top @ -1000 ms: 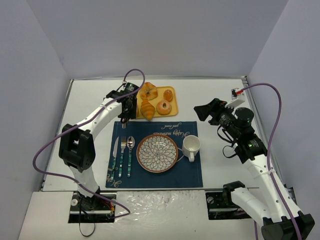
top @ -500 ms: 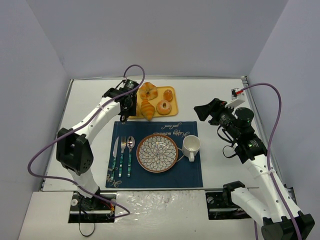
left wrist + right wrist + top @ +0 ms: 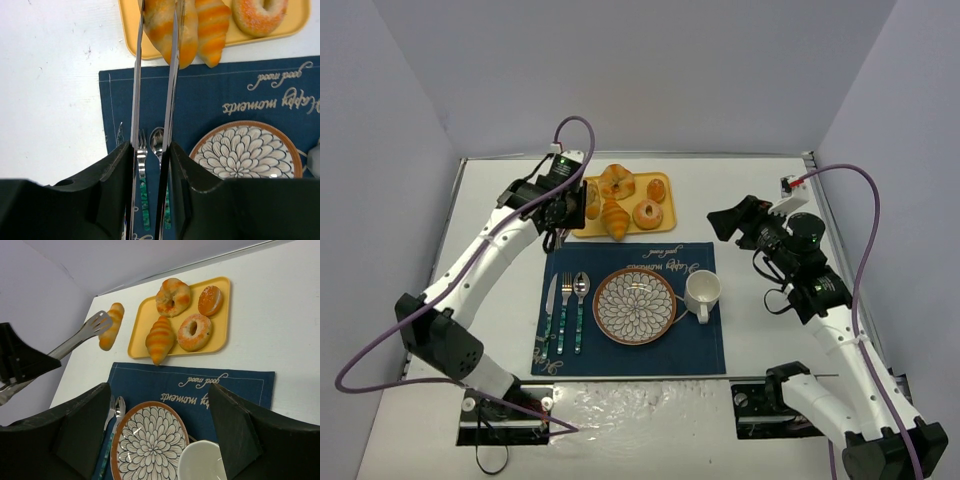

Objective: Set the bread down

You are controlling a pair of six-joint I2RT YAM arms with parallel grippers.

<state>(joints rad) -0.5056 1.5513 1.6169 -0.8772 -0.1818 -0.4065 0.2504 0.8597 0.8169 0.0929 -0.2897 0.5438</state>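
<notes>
Right wrist shows the bread (image 3: 111,328) whole, clamped in left tool (image 3: 101,323); left wrist crops it

You're looking at a lab test cell: bare grey walls (image 3: 640,80) box in a white table (image 3: 750,190), left arm (image 3: 488,252) bolted at 7 o'clock, right arm (image 3: 840,330) at 5, staged mat (image 3: 705,350) centre.

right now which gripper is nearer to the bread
Left. The left gripper holds tongs clamped on the bread by the tray's left edge; the right gripper hovers apart, beyond the tray's right edge.
</notes>
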